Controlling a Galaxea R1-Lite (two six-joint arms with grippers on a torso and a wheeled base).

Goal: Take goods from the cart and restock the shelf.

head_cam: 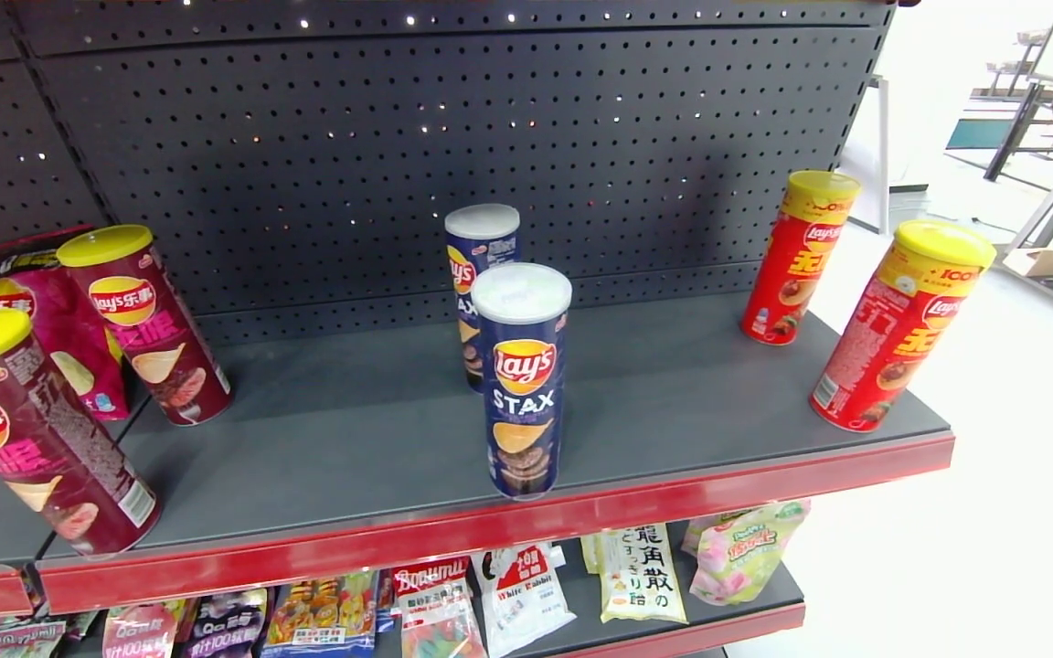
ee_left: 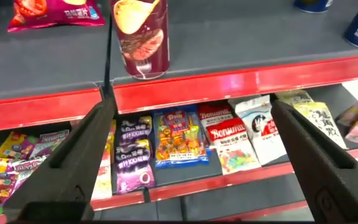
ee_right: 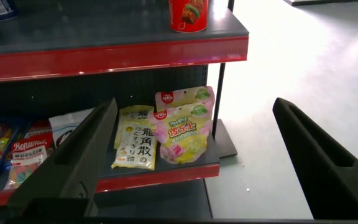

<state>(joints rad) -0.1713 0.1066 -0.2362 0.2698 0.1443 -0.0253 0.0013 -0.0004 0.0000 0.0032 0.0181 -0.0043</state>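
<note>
Two blue chip cans stand mid-shelf, one at the front (head_cam: pixel 522 384) and one behind it (head_cam: pixel 481 247), on the dark grey shelf (head_cam: pixel 353 429). Two red cans (head_cam: pixel 798 260) (head_cam: pixel 897 329) stand at the shelf's right end, and two maroon cans (head_cam: pixel 147 324) (head_cam: pixel 33 439) at its left. My left gripper (ee_left: pixel 192 106) is open with nothing in it, in front of the shelf's red edge, below a maroon can (ee_left: pixel 140 37). The right gripper (ee_right: pixel 196 102) is also open and holds nothing; it faces the lower shelf's right end, under a red can (ee_right: pixel 188 14).
A maroon snack bag (head_cam: pixel 28 292) lies at the back left. The lower shelf (ee_left: pixel 229 177) holds several snack bags, among them a pink and green one (ee_right: pixel 182 127). White floor (ee_right: pixel 291 93) lies open to the right of the shelving unit.
</note>
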